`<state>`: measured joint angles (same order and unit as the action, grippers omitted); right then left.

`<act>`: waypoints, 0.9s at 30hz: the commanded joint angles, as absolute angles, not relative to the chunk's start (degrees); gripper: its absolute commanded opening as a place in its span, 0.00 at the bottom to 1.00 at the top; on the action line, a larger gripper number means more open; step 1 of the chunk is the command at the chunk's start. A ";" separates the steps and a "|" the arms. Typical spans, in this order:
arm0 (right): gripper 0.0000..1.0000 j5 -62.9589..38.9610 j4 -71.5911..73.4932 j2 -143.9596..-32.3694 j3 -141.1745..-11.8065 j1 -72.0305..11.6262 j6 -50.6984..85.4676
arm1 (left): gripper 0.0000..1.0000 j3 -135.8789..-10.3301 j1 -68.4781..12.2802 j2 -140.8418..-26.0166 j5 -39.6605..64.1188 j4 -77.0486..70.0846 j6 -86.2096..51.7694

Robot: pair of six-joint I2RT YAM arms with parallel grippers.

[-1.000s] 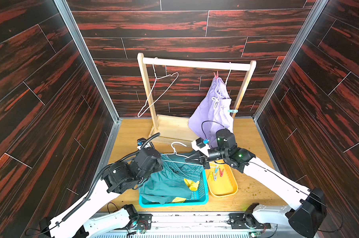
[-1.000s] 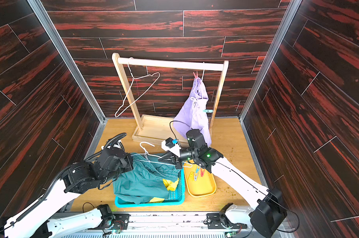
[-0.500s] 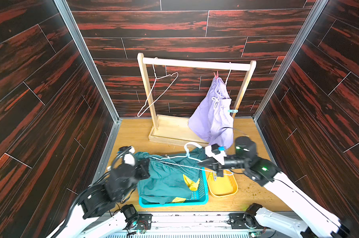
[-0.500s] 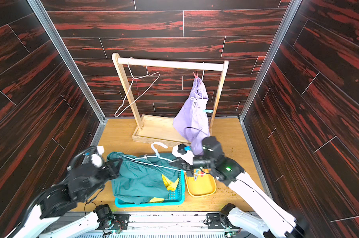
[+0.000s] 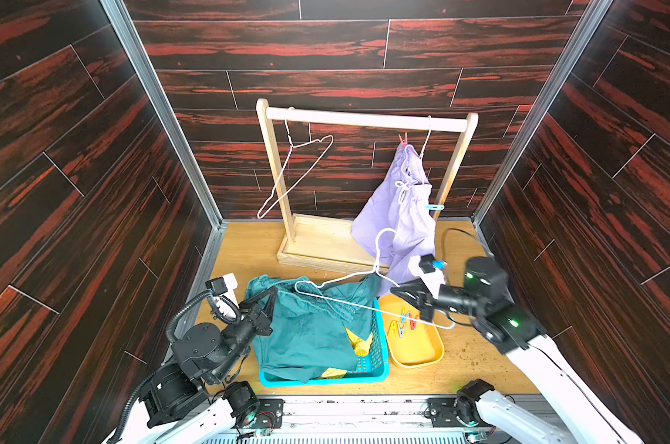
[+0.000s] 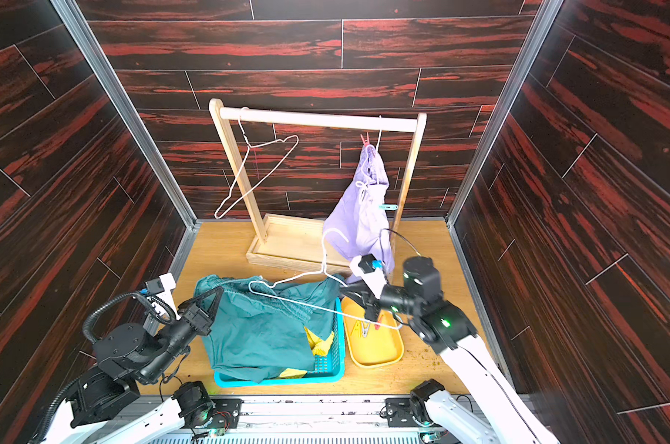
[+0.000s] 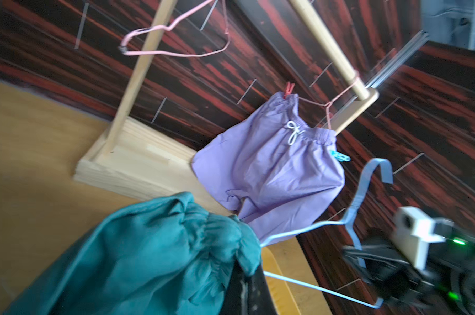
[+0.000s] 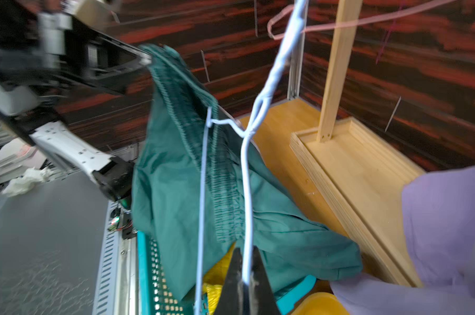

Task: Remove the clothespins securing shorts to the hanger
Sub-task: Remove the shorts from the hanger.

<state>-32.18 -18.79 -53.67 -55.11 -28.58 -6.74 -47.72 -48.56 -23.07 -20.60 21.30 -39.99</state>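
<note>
My left gripper [image 5: 267, 296] is shut on the waistband of the dark teal shorts [image 5: 306, 330], which drape over a blue basket [image 5: 325, 380]; in the left wrist view the fabric [image 7: 176, 245] bunches at the jaws. My right gripper [image 5: 394, 290] is shut on a white wire hanger [image 5: 377, 250] whose bar crosses above the teal shorts; its wire [image 8: 245, 169] runs between the jaws. Lavender shorts [image 5: 398, 215] hang from a hanger on the rack, held by a red-pink clothespin [image 5: 403, 140] and a light blue clothespin [image 5: 434, 207]. Yellow shorts [image 5: 358, 342] lie in the basket.
A wooden rack [image 5: 364, 119] stands at the back on its tray base [image 5: 318, 246], with a bare wire hanger [image 5: 295, 173] at its left. A yellow tray [image 5: 414, 346] right of the basket holds several loose clothespins [image 5: 402, 325]. Dark walls close in three sides.
My right gripper has carried the white hanger to the right, away from the left arm. My left arm has risen and moved slightly left, still holding the teal waistband.
</note>
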 commanded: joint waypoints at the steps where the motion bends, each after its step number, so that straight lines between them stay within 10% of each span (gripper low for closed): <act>1: 0.00 -29.05 -10.60 -58.14 -53.61 -28.30 -1.85 | 0.00 -47.12 -48.60 -21.75 -17.45 13.51 -37.58; 27: 0.00 -29.21 -26.10 -40.97 -55.27 -24.14 -10.49 | 0.00 -45.90 -48.59 -21.44 -17.64 13.26 -36.81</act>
<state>-30.83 -21.04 -41.89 -53.28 -25.04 -7.99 -46.15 -48.56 -20.97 -17.93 16.47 -37.76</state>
